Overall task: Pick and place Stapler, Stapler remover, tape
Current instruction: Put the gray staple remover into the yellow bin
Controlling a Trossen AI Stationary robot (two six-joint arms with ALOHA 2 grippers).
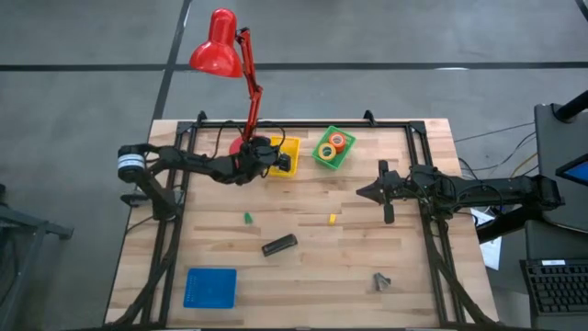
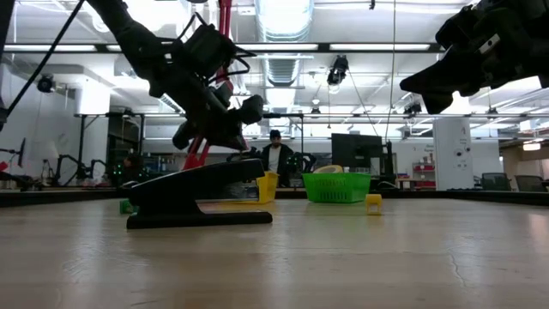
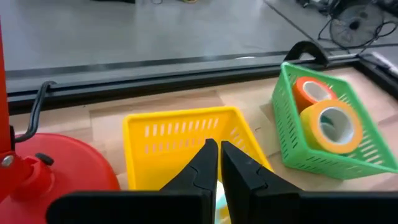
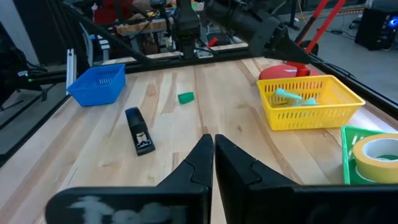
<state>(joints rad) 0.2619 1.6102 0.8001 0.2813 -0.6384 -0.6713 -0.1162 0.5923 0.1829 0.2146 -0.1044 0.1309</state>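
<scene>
Wooden bench (image 1: pixel 303 276) on grey floor; workshop room beyond, with a person standing far off in the low view.

- Stapler (image 1: pixel 279 245): black, lying on bare wood near bench centre, apart from both arms; looms large in the low view (image 2: pixel 199 196).
- Yellow basket (image 1: pixel 286 154): far edge of bench, beside the red lamp (image 1: pixel 217 46) base. Pale blue-green items inside (image 4: pixel 295 98), too indistinct to name.
- Green basket (image 1: pixel 333 148): just beside the yellow one; holds two tape rolls, orange (image 3: pixel 313 92) and yellow (image 3: pixel 333 125).
- Blue tray (image 1: pixel 209 287): near corner on the left arm's side.
- Small grey metal item (image 1: pixel 381 280): near edge on the right arm's side; shape hard to make out.
- Green bit (image 1: pixel 247 218) and yellow bit (image 1: pixel 333 219): loose on the wood, well apart.
- Left claw (image 3: pixel 219 163): over the yellow basket, fingers pressed together, nothing between them; basket floor partly hidden behind them.
- Right claw (image 4: pixel 213 155): raised above the bench on its own side, fingers closed and empty.
</scene>
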